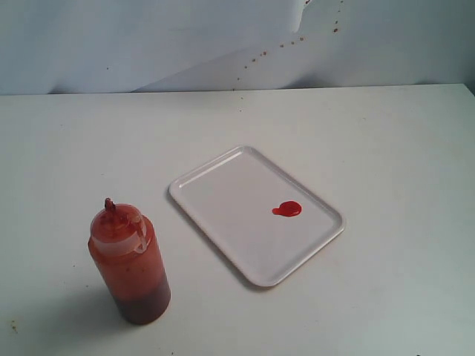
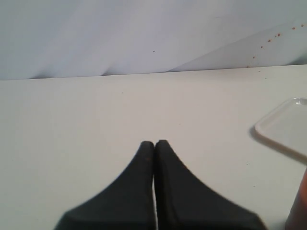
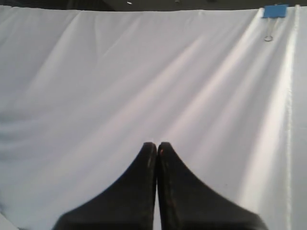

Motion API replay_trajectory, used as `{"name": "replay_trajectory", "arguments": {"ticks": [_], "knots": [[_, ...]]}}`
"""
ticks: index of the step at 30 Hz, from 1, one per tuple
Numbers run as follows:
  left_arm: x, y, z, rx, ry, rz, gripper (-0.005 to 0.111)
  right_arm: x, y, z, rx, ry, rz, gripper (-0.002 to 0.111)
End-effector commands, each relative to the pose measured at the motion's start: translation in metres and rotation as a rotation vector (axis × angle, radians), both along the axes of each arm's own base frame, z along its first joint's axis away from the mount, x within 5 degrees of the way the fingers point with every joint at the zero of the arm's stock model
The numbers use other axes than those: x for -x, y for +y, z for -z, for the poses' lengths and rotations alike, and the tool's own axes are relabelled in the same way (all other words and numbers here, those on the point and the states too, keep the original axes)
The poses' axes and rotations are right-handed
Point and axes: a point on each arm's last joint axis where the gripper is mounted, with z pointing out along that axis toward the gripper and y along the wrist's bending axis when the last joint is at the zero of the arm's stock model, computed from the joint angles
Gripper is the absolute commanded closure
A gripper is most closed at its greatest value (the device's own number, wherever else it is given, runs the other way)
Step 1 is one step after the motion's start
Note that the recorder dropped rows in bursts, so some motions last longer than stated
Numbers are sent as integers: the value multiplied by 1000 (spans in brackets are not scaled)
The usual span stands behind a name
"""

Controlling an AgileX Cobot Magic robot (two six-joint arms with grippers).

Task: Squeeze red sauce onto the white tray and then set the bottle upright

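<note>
The bottle [image 1: 130, 263] stands upright on the table at the front left, its orange-red sauce showing through the wall and its smeared nozzle pointing up. The white tray [image 1: 223, 189] lies at an angle in the middle, with a small glossy blob of red sauce [image 1: 287, 210] on it. Neither arm shows in the exterior view. My left gripper [image 2: 155, 143] is shut and empty over bare table; a corner of the tray [image 2: 283, 129] and a sliver of the bottle [image 2: 300, 211] show at the edge of its view. My right gripper [image 3: 157, 144] is shut and empty, facing the white backdrop.
A white cloth backdrop [image 1: 148, 44] with small sauce specks hangs behind the table. A blue clip [image 3: 274, 10] holds the cloth at its top. The table's back edge runs across the exterior view.
</note>
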Motion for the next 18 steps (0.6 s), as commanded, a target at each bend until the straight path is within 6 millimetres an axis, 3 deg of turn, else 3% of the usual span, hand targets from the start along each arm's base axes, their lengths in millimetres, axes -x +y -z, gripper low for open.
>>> {"name": "replay_trajectory", "arguments": {"ticks": [1, 8, 18], "knots": [[0, 0, 1, 14, -4, -2, 107, 17, -26, 17, -35, 27, 118, 108], [0, 0, 1, 14, -4, -2, 107, 42, -52, 56, -43, 63, 274, 108], [0, 0, 1, 14, -4, -2, 107, 75, -62, 126, -44, 124, 357, 108]]}}
